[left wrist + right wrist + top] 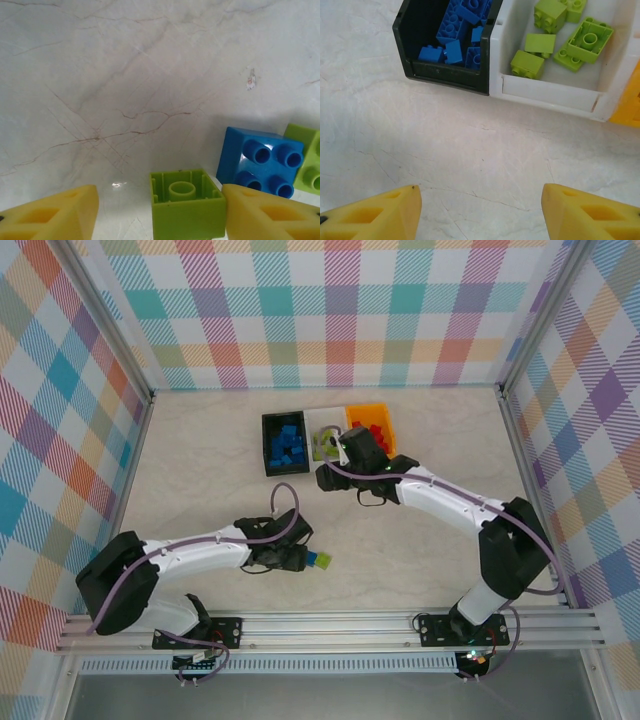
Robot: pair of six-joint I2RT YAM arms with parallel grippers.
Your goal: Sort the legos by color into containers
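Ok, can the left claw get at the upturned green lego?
Probably yes: the green lego sits uncovered between the fingers of the left claw; the blue lego lies beside it, outside them.

I look down on a pale marbled desk (200,460) spreading under and around my left claw (312,560), thin dark veins crossing it. Beyond the claw and on both sides rise pastel plaid walls (340,310). Behind it runs an aluminium rail (330,625). The light is soft and even.

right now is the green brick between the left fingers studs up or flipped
Flipped: the green brick shows its hollow underside and round tube on top, unlike the blue brick beside it, studs showing.
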